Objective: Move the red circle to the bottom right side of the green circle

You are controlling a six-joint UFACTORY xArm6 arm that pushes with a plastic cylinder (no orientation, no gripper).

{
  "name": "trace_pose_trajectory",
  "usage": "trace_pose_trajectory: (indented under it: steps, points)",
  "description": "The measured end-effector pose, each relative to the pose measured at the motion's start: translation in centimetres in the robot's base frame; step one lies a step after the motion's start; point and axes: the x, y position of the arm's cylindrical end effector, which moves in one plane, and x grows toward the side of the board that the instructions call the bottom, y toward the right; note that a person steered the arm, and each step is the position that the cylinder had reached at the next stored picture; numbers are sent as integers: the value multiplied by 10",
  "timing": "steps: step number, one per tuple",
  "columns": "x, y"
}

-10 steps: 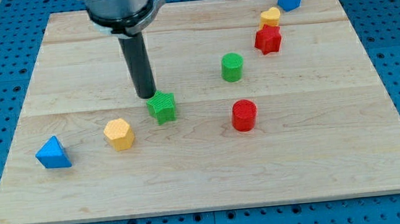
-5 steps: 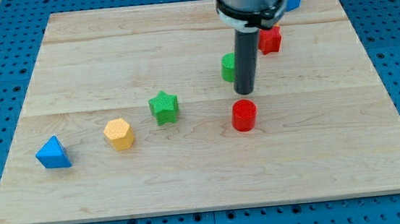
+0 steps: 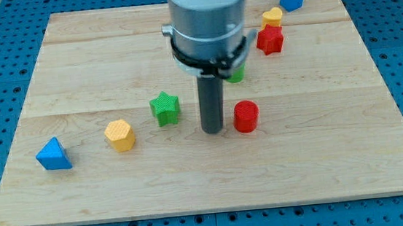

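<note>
Red circle [image 3: 246, 116] on the wooden surface [image 3: 335, 138], just right of my tip [image 3: 212, 131], small gap between. Green circle [image 3: 238, 73] above it, mostly hidden behind the arm. Green star [image 3: 164, 108] left of tip. No claw fitted, only a rod.

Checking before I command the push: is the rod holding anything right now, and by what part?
Nothing is held. My tip rests on the board just at the view's left of the red circle; they do not touch.

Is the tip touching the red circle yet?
Apart. The camera view shows a thin strip of board between my tip and the red circle, on its left.
</note>
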Motion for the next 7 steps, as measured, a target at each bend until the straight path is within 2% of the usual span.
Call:
trace_pose_trajectory:
  steps: [1,3,4,5,7]
  points:
    - [-13,-1]
    - [44,4]
    - [61,28]
    - [50,50]
    - [-2,46]
